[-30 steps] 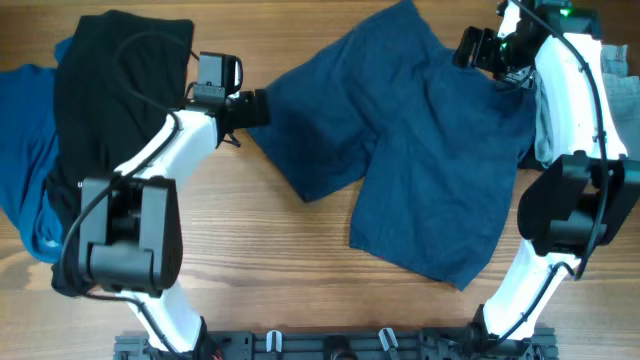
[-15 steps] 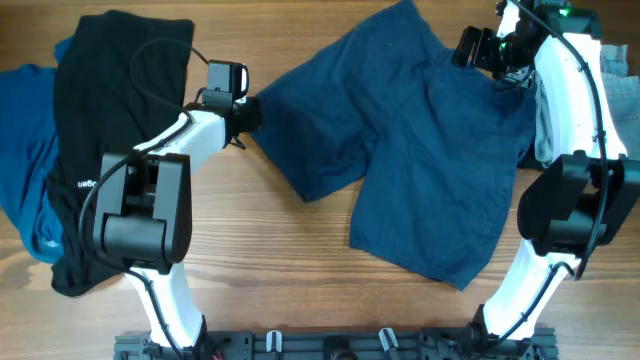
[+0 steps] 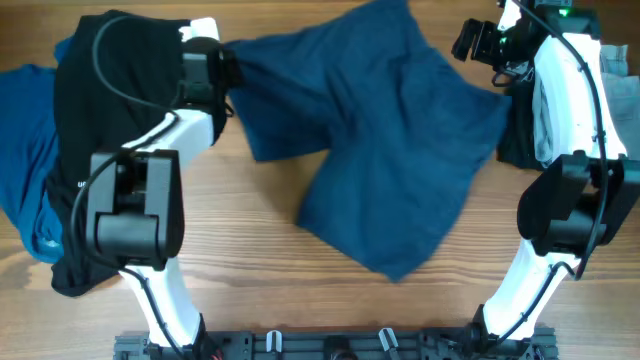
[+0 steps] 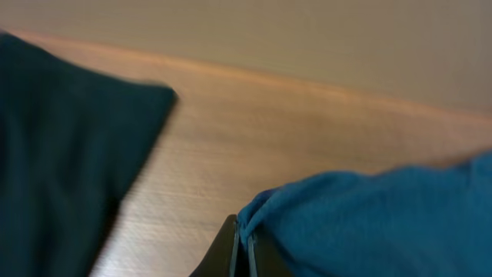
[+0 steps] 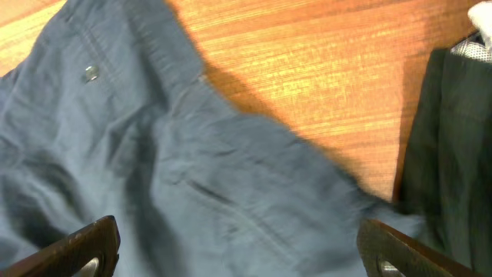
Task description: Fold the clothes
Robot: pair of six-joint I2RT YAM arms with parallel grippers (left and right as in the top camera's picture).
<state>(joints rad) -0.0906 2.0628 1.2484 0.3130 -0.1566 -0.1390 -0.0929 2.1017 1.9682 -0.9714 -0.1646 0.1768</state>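
**Left Pincer Clamped on Navy Shorts**

The left pincer is pressed together on the left edge of the navy shorts, which lie spread across the worktop centre. The right pincer is spread wide over their far right part, holding nothing. A black garment lies at the left.

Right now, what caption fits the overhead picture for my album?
Left gripper shut on an edge of the navy shorts, right gripper open above them.

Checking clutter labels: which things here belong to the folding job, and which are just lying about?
Job: navy shorts, gripped by the left pincer; black garment.
Lying about: blue cloth far left; grey cloth at the right edge. Both may be clothes awaiting folding.
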